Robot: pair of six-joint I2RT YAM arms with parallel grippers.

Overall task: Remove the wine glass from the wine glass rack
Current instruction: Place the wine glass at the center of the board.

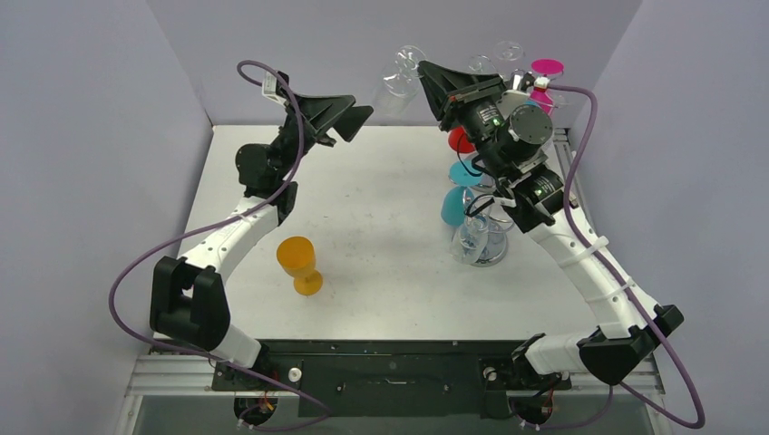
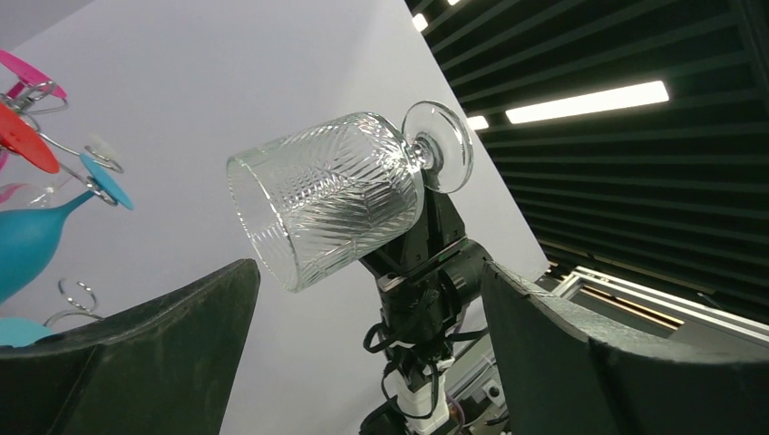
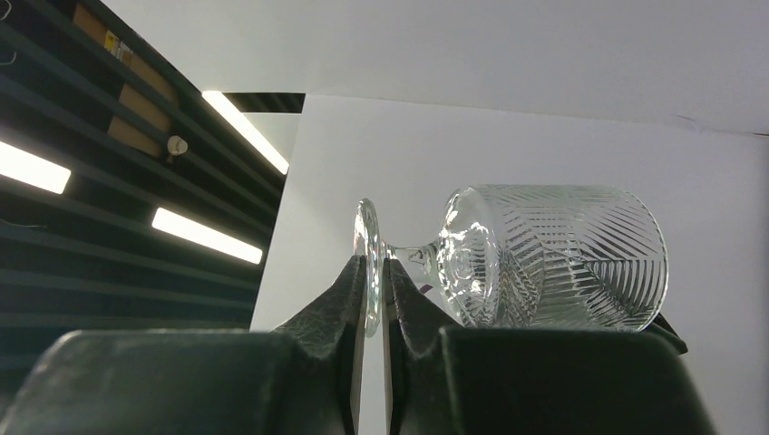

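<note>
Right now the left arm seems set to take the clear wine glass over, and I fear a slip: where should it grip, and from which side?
Probably the bowl of the clear wine glass, approached from its open mouth end. The right gripper pinches the foot, the stem is short, and the straight-sided bowl points toward the left gripper, whose jaws stand wide.

This is a robotics lab test cell: a white table (image 1: pixel 381 181) boxed in by plain lilac panels (image 1: pixel 91 136), left arm (image 1: pixel 238 231) and right arm (image 1: pixel 580 249) bolted at its near edge, black ceiling slats (image 2: pixel 635 181) and strip lights (image 2: pixel 585 101) overhead.
</note>
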